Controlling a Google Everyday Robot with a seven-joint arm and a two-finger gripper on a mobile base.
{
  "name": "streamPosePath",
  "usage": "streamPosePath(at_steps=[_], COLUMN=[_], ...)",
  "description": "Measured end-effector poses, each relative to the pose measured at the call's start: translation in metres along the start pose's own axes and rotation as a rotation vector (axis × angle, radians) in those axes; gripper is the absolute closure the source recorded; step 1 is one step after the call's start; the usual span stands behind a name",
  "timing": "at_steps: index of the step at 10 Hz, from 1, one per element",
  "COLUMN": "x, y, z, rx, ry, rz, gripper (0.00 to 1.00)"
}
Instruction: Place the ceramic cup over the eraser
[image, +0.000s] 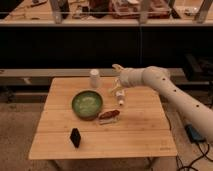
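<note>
The ceramic cup (94, 78) is small, white and cylindrical and stands near the far edge of the wooden table (140, 132). The eraser (75, 137) is a small black block standing near the table's front left. My gripper (116, 80) hovers over the far middle of the table, a little right of the cup and apart from it, with nothing seen in it. The white arm (170, 92) reaches in from the right.
A green bowl (87, 104) sits mid-table, in front of the cup. A reddish-brown item on a white base (109, 116) lies right of the bowl. A white tube with markings (120, 97) lies under the gripper. Shelving stands behind the table.
</note>
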Motion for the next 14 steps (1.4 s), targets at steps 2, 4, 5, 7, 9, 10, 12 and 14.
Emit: streamPosePath(at_steps=[2,4,5,7,9,10,12,14], x=[0.010,0.016,0.019,0.026,0.031,0.036,0.044,0.049], y=[-0.007,-0.021,-0.029,-0.050,-0.060,-0.062,-0.063,-0.064], z=[0.031,0.052,0.060,0.076,0.094,0.105,0.124,0.144], rx=[-0.013,-0.021,-0.021,-0.020,-0.030,-0.042,-0.063,-0.062], ry=[0.000,-0.012,-0.021,-0.052,-0.074,-0.077,-0.071,-0.057], rz=[0.040,0.060,0.061,0.066,0.063,0.057,0.042,0.020], gripper=[0.20,0.20,0.20,0.20,0.20,0.20,0.20,0.20])
